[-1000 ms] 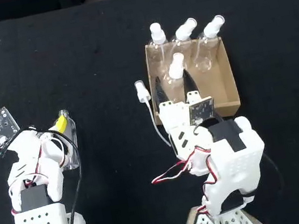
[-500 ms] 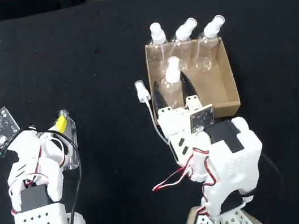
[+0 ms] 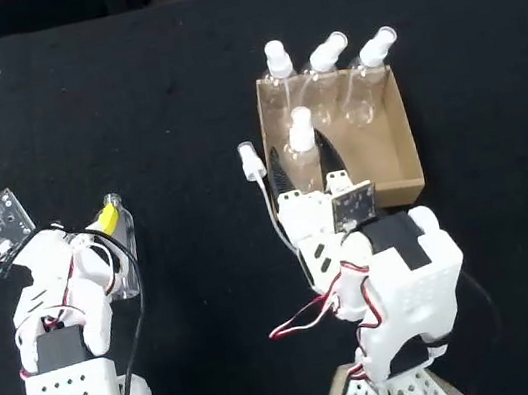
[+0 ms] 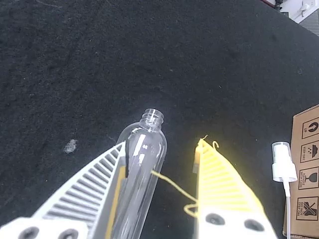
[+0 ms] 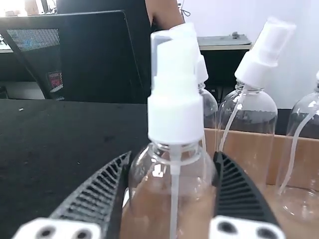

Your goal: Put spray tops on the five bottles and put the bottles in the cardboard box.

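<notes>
A clear bottle with no top [image 4: 144, 149] sits between the fingers of my left gripper [image 4: 162, 144], which is part open at the table's left [image 3: 112, 223]. Its open neck points away from the arm. My right gripper [image 3: 303, 150] is shut on a bottle with a white spray top [image 3: 301, 128], standing in the near left part of the cardboard box [image 3: 398, 150]. Both black fingers [image 5: 107, 186] press its sides [image 5: 172, 164]. Three topped bottles [image 3: 328, 65] lean at the box's far wall. A loose spray top [image 3: 251, 162] with its tube lies on the table just left of the box [image 4: 281, 162].
The table is covered in black cloth. The box's near right floor is bare. A small circuit board [image 3: 1, 221] sticks out of the left arm. A dark screen and chair stand beyond the table's far edge [image 5: 75, 55].
My right gripper has shifted the topped bottle a little to the left and nearer inside the box. The left arm and its bottle have stayed still.
</notes>
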Motion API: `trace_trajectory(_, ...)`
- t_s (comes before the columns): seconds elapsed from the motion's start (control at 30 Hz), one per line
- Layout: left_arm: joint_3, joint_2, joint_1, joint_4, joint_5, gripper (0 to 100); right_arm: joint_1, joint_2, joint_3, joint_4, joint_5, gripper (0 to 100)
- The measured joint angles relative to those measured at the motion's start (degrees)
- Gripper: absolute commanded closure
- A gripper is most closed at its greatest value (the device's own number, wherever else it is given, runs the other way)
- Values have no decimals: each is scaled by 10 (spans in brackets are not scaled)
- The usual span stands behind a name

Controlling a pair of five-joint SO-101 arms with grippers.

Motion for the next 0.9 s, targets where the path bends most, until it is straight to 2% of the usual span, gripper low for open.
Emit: trace_trajectory(0.9, 0, 0, 0, 0, 0, 787, -15, 0, 0, 0, 20, 802)
